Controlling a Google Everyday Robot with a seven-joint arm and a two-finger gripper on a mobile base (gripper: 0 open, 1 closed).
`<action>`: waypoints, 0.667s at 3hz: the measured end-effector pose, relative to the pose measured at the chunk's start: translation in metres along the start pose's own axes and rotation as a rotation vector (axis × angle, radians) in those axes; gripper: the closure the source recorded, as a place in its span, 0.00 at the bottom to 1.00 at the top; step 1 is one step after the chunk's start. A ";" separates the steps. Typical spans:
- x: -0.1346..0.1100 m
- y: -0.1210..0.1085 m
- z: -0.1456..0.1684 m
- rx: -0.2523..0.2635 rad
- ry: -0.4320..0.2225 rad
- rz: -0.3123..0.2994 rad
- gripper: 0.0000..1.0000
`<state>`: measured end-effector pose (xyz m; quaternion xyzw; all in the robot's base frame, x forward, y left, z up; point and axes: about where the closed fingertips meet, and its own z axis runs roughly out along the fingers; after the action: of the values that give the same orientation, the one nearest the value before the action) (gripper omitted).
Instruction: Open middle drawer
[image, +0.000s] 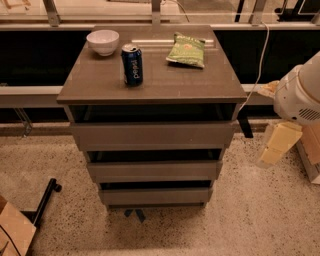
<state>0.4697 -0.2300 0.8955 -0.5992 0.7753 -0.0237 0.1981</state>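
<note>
I am watching the gripper (278, 145) hanging right of the cabinet (165, 82), well apart from it; it is wide open. The middle drawer (152, 171) is sitting between the other two fronts.

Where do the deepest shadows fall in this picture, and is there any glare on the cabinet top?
Camera view: warm, rather dim light; the cabinet top carries only a pale streak of reflection near its back edge. Camera view: the darkest shadows fill the gaps above each front, including the middle drawer. Camera view: the claw, at the right beside the cabinet, is pale and well lit.
</note>
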 end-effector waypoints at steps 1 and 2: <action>0.000 0.000 0.000 0.000 0.000 0.000 0.00; -0.006 0.011 0.037 -0.104 -0.040 0.040 0.00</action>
<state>0.4736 -0.2143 0.8603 -0.5934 0.7833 0.0326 0.1825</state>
